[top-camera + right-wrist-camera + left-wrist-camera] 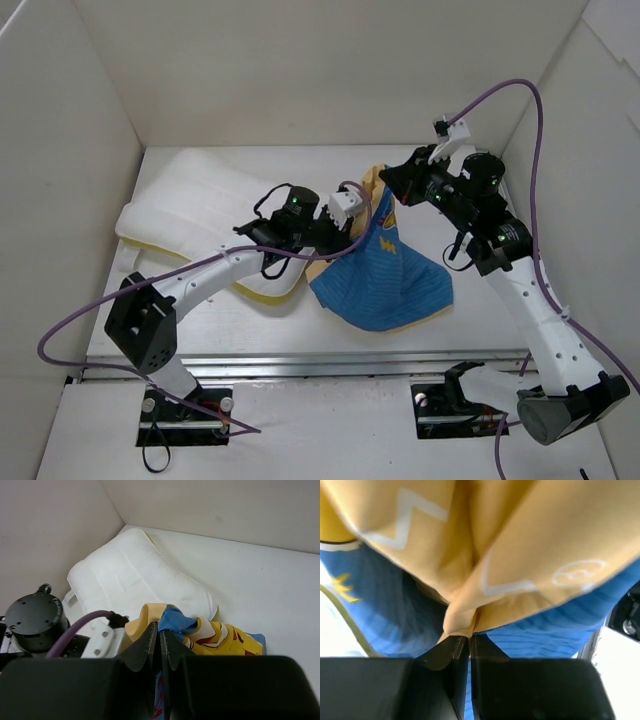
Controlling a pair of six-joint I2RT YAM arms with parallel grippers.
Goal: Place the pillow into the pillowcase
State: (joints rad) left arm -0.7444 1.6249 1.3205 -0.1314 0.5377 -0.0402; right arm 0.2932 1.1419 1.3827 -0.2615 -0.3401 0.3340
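The pillowcase [385, 278], blue with yellow print, hangs bunched over the middle of the table, lifted at its top edge. My left gripper [354, 216] is shut on a yellow-orange fold of the pillowcase [520, 555], the fabric pinched at the fingertips [454, 647]. My right gripper [393, 186] is shut on the edge of the pillowcase [220, 639] just to the right of the left one, so the two grips sit close together. The white pillow [200, 205] with yellow piping lies flat at the back left, partly under the left arm. In the right wrist view the pillow [135, 575] lies beyond the held fabric.
White enclosure walls [80, 150] stand close on the left, back and right. A metal rail [300, 358] marks the table's front edge. Purple cables [520, 95] loop off both arms. The left arm's wrist [35, 622] sits close beside my right gripper.
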